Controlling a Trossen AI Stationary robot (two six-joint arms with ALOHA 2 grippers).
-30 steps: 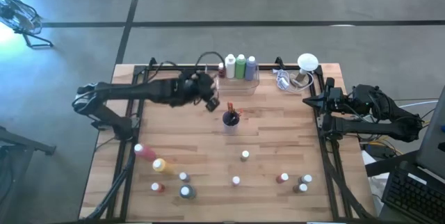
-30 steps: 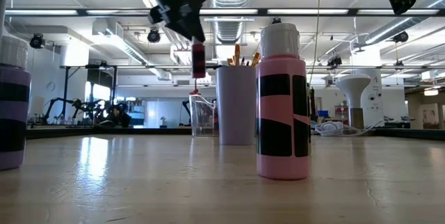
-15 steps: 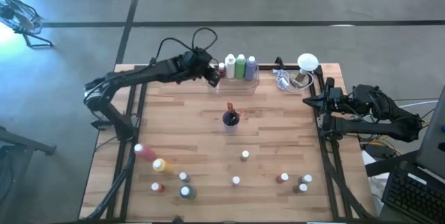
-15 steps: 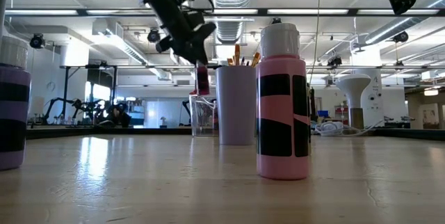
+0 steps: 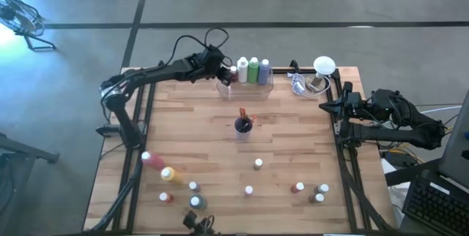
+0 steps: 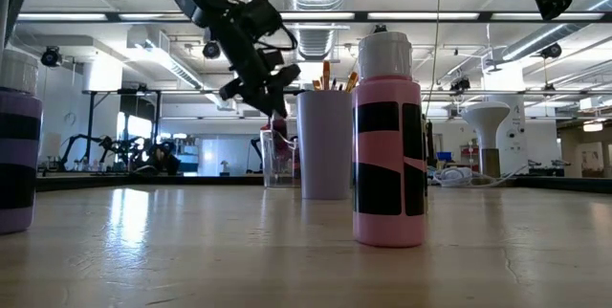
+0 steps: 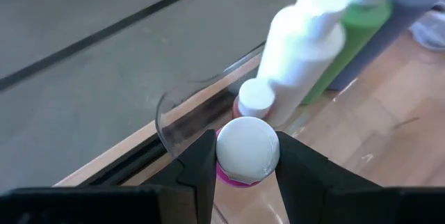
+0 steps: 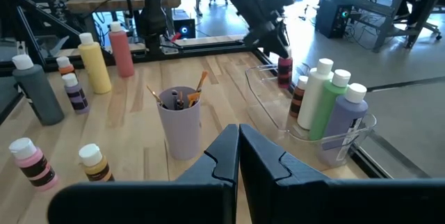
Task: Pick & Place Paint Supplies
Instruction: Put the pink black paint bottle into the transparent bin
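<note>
Your left gripper (image 7: 245, 156) is clamped on a small magenta paint bottle (image 7: 245, 154) with a white cap, holding it at the open end of the clear tray (image 5: 249, 88) at the far edge of the table (image 5: 293, 148). In that tray you already have three tall bottles standing in a row: a white one (image 5: 242, 69), a green one (image 5: 253, 69) and a purple one (image 5: 264, 70). A small white-capped bottle (image 7: 254, 99) stands just beside the white one, right by the bottle you are carrying. The right wrist view shows the held bottle hanging at the tray's end farthest from the purple bottle. At the middle of the table, your grey cup (image 8: 180, 121) holds several paintbrushes (image 8: 178, 99), bristles up. Scattered on the near half of the table you still have loose supplies: a pink bottle (image 5: 152, 159) and a yellow bottle (image 5: 169, 174) standing towards the left, and a handful of small bottles (image 5: 248, 190) standing apart from one another across the front. Your right gripper (image 8: 238, 144) is clenched with nothing in it, parked at the table's right edge, well apart from the tray.
</note>
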